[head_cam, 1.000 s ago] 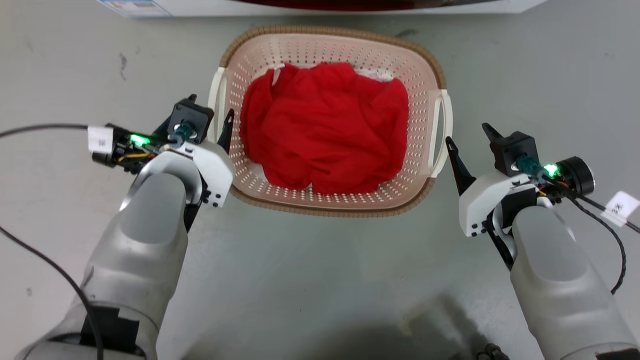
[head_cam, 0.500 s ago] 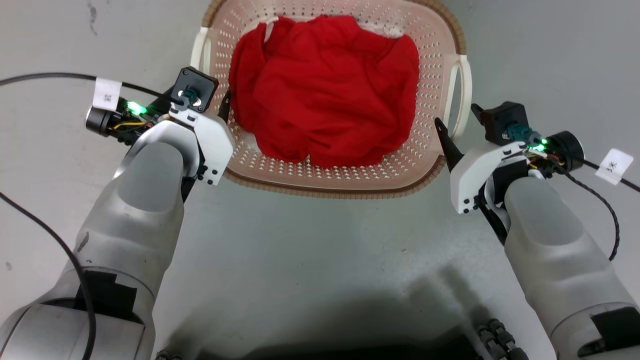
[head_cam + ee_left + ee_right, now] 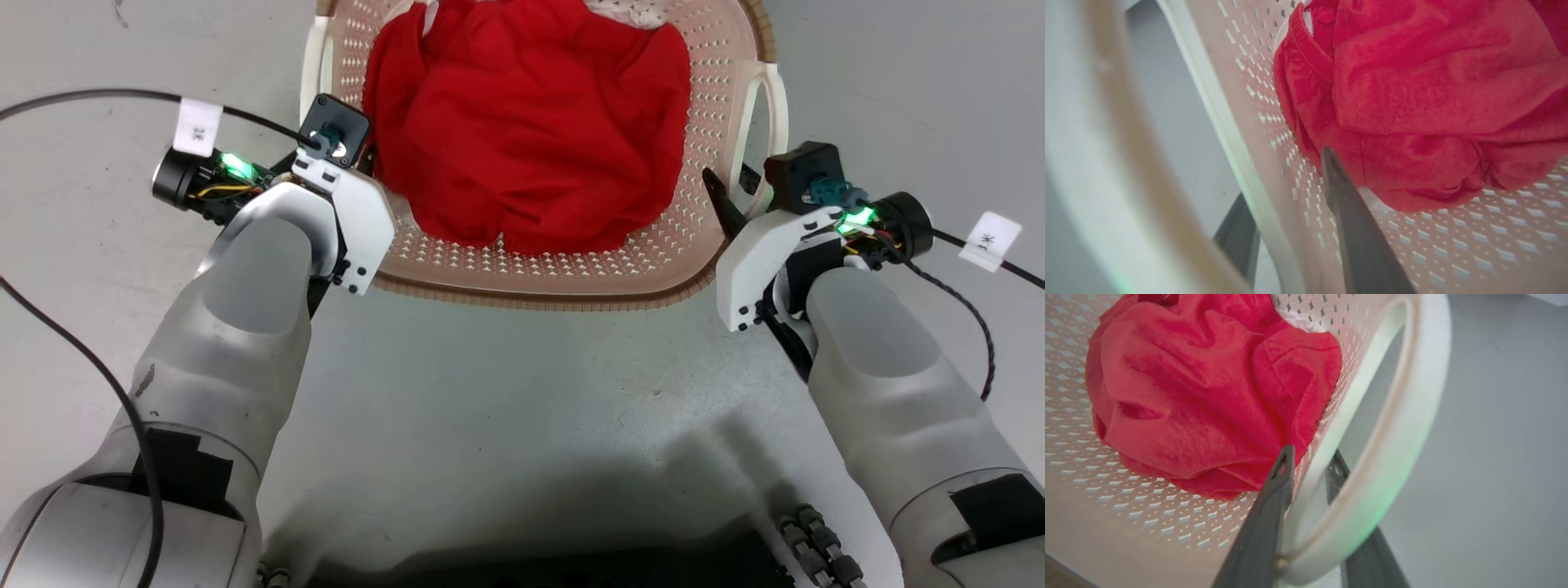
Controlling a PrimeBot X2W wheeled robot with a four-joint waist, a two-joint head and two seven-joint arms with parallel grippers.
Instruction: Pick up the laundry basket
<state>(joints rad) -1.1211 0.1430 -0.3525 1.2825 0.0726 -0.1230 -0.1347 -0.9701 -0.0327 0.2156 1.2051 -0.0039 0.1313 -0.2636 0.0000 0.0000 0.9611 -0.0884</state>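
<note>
Grey floor [image 3: 522, 392] extends on all sides of the laundry basket [image 3: 571, 263], which lies straight ahead of the robot, its near brown rim towards the body; whether its base touches the floor cannot be told. A crumpled red garment [image 3: 531, 122] covers most of the basket's bottom and rides up its left wall. Two pale forearms flank the basket's near corners, the left forearm [image 3: 245, 327] on its left side and the right forearm [image 3: 882, 367] on its right. White handles bow outward from the basket's sides: the left handle [image 3: 309, 73] and the right handle [image 3: 775, 106]. The left gripper [image 3: 1286, 183] straddles the basket's left wall, one finger inside beside the garment, one outside below the handle; the fingers stand close about the wall, but whether they press it cannot be told. The right gripper [image 3: 1312, 455] has its fingers narrow, pinching the basket's right wall, with the outer finger outside below the handle, seen through its opening. Black cables with white tags [image 3: 198, 126] trail outward from both wrists, away from the basket. Probable hazards: thin perforated plastic may flex or slip out of so small a pinch; unequal rise of the two arms would tilt the basket and shift the garment; the left inner finger could catch cloth; a slack cable might snag a handle.
</note>
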